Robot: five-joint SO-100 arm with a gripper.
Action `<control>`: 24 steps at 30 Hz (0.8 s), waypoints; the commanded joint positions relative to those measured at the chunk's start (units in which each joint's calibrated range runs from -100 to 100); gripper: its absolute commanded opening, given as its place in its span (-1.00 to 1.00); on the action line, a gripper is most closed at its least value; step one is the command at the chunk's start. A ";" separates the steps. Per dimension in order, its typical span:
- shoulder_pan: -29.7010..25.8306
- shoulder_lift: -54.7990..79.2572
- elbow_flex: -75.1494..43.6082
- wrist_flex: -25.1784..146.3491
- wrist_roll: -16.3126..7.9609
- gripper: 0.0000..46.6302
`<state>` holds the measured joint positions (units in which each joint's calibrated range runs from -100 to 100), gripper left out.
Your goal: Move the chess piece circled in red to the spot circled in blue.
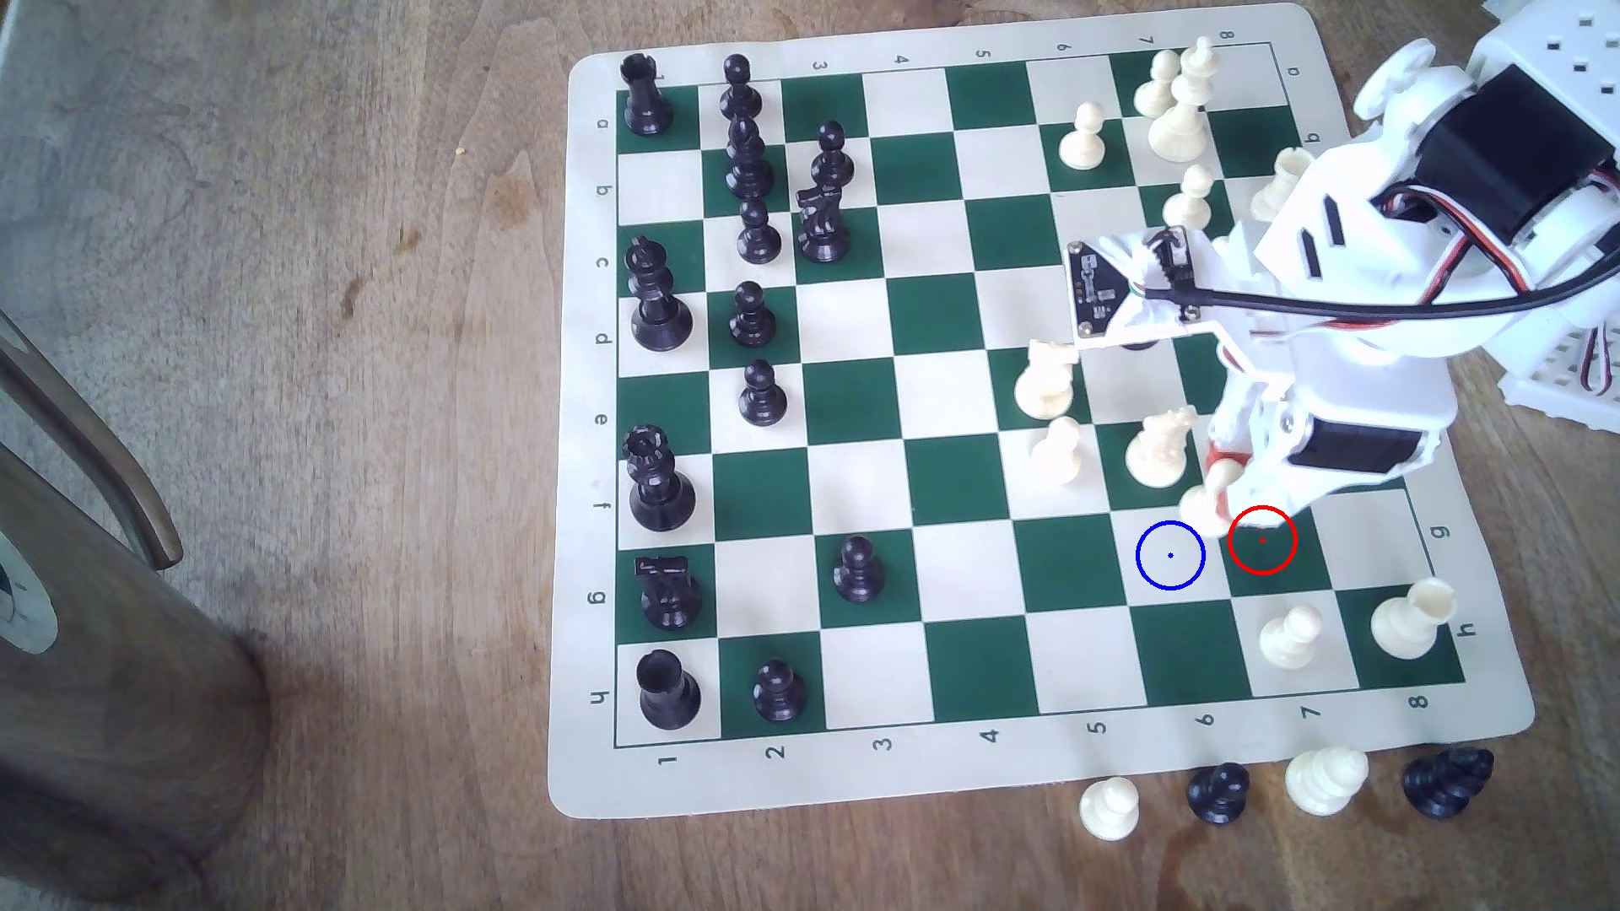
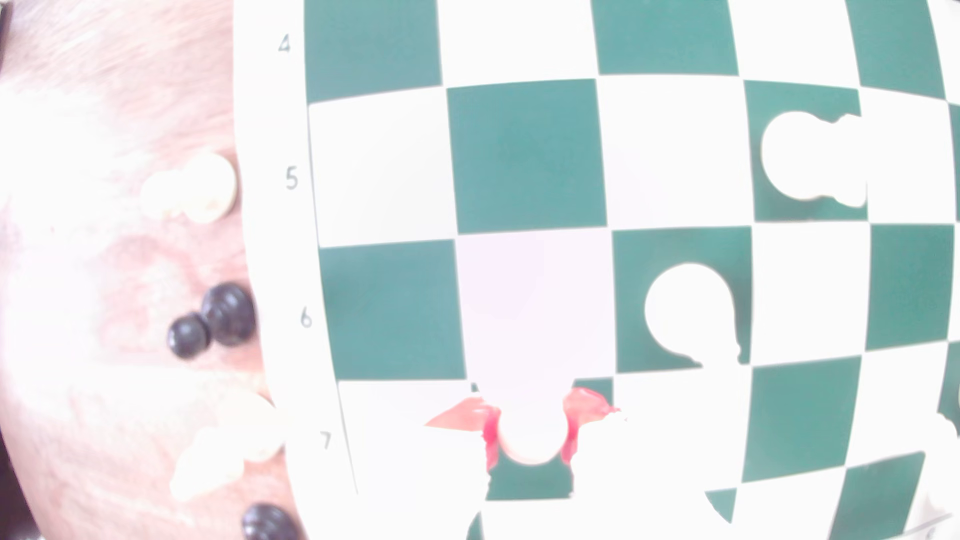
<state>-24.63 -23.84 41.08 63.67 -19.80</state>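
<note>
The small cream-white pawn [image 1: 1208, 506] sits between the red-padded fingers of my gripper [image 1: 1217, 490], which is shut on it. It hangs at the upper-left rim of the red ring [image 1: 1262, 540], whose dark green square is bare. The blue-ringed cream square [image 1: 1170, 554] lies just to the exterior view's left of the pawn, with nothing on it. In the wrist view the pawn's round head [image 2: 530, 441] is clamped between the red pads [image 2: 488, 431], and the cream target square [image 2: 530, 311] lies just beyond it. I cannot tell whether the pawn's base touches the board.
A white knight [image 1: 1159, 448] stands one square behind the blue ring, with a white pawn [image 1: 1056, 451] and another knight [image 1: 1043, 378] further to its left. A white pawn [image 1: 1289, 635] and rook [image 1: 1410, 617] stand in the near row. Several captured pieces [image 1: 1218, 793] lie off the board's front edge.
</note>
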 commanded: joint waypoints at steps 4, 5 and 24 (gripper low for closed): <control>0.97 2.78 -1.46 -5.19 0.54 -1.00; 1.13 2.87 -1.09 -5.68 0.59 -1.00; 1.52 6.69 5.25 -12.81 0.68 -0.98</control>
<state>-23.01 -16.55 46.77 51.47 -18.97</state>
